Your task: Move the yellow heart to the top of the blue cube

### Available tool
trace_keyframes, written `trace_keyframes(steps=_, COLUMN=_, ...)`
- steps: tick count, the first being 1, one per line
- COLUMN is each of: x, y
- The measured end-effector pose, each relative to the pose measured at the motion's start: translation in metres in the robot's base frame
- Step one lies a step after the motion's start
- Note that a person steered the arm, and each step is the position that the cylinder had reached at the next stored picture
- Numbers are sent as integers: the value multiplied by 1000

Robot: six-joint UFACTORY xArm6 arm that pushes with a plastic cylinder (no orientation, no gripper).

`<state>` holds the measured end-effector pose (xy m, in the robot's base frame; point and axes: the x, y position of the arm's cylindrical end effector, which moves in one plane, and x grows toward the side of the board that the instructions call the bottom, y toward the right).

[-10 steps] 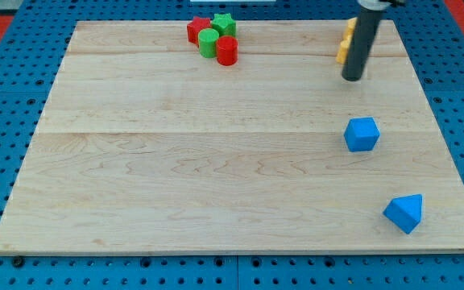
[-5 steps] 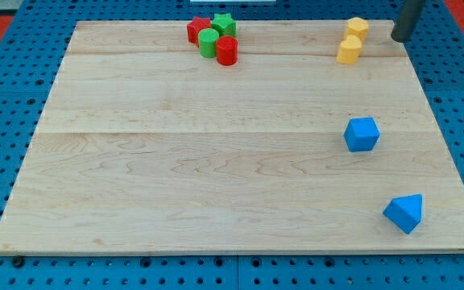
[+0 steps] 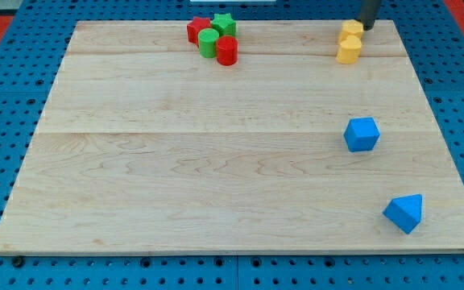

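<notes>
Two yellow blocks stand touching at the board's top right: an upper one [image 3: 350, 31] and a lower one [image 3: 349, 50]; which is the heart I cannot tell for sure. The blue cube [image 3: 362, 134] lies well below them, at the view's right. My tip [image 3: 368, 27] sits at the board's top edge, just right of the upper yellow block, touching or nearly touching it.
A blue wedge-like block [image 3: 404, 213] lies at the bottom right. A cluster at the top centre holds a red block [image 3: 197, 30], a green star [image 3: 224, 23], a green cylinder [image 3: 209, 43] and a red cylinder [image 3: 227, 51]. The wooden board [image 3: 216, 161] lies on blue pegboard.
My tip went from below the yellow blocks out to the view's right, then back left to the top edge beside the upper yellow block. The upper yellow block has shifted slightly left.
</notes>
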<state>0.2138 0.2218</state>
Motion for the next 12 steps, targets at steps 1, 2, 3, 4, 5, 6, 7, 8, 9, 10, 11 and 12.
trace_keyframes(steps=1, x=37, y=-14)
trace_keyframes(steps=2, x=53, y=-13)
trace_keyframes(steps=3, x=86, y=-14)
trace_keyframes(steps=4, x=105, y=-32)
trace_keyframes(steps=5, x=90, y=-65)
trace_keyframes(steps=6, x=94, y=-110)
trace_keyframes(steps=7, x=104, y=-80)
trace_keyframes(steps=8, x=106, y=-48)
trace_keyframes(steps=9, x=129, y=-23)
trace_keyframes(steps=10, x=141, y=-27)
trace_keyframes(steps=11, x=108, y=-49)
trace_keyframes(steps=12, x=108, y=-102)
